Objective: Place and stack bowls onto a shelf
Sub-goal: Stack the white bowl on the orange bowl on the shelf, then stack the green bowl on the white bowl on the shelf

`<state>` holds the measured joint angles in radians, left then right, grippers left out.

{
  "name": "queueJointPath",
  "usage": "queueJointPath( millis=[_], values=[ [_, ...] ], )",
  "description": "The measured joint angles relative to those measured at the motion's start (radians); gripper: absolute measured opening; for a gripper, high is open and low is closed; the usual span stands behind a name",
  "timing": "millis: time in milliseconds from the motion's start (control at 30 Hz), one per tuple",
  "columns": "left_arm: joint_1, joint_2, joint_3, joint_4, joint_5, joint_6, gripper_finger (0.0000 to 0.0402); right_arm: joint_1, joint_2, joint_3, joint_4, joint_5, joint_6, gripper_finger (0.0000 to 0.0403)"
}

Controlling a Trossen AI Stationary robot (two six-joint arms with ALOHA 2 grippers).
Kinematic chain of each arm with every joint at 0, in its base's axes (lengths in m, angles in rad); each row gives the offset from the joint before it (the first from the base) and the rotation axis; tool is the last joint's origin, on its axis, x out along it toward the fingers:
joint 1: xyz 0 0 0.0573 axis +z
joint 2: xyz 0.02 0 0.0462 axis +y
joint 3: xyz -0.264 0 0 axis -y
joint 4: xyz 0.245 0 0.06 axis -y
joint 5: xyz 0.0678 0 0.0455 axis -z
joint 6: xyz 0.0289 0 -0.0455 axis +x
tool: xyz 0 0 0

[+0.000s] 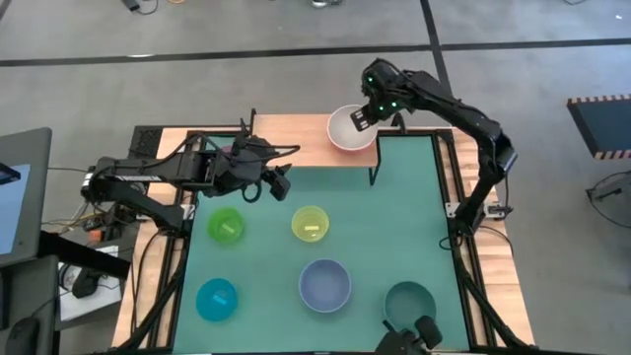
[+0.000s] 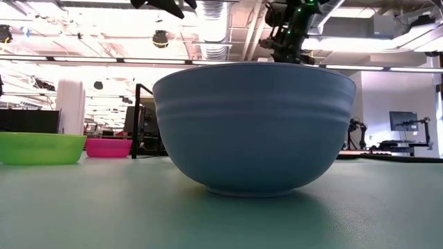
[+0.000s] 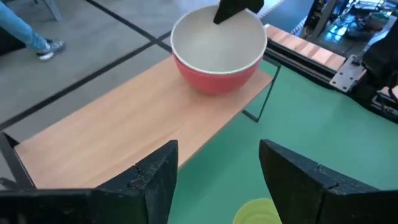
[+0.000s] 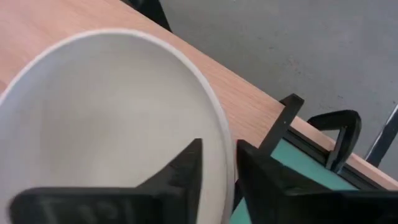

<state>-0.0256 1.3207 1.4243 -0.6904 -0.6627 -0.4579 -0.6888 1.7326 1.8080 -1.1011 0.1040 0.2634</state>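
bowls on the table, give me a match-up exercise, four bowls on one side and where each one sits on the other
Things:
1. white-inside red bowl
2. pale blue bowl
3. cyan bowl
4. yellow bowl

Places:
A. on the green mat, near the left arm's side at the front
B. on the shelf, its rim between the right gripper fingers
C. on the mat just below the open left gripper in the high view
D. on the mat, front centre, filling the low view

Pairs: 1-B, 2-D, 3-A, 4-C

Pale blue bowl (image 2: 253, 128) fills the middle — green bowl (image 2: 40, 148), pink bowl (image 2: 109, 147) far left.
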Motion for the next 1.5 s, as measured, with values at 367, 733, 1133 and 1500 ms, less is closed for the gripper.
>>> queueJointPath(
  millis=[367, 733, 1133, 1500],
  values=[
    [-0.009, -0.037, -0.004, -0.037, -0.001, 0.017, 0.021, 0.01, -0.126, 0.001, -0.013, 0.022, 0.039, 0.0218],
    [-0.015, -0.061, -0.003, -0.062, 0.023, 0.054, 0.021, 0.111, -0.088, -0.001, -0.069, 0.08, 0.111, 0.0193],
    [-0.035, -0.114, -0.107, -0.148, 0.084, 0.053, 0.021, 0.261, -0.165, 0.001, -0.263, 0.065, 0.249, 0.0188],
    [-0.034, -0.215, -0.476, 0.244, 0.396, 0.052, 0.021, 0.711, -0.229, -0.136, -0.412, 0.106, 0.594, 0.0188]
  ],
)
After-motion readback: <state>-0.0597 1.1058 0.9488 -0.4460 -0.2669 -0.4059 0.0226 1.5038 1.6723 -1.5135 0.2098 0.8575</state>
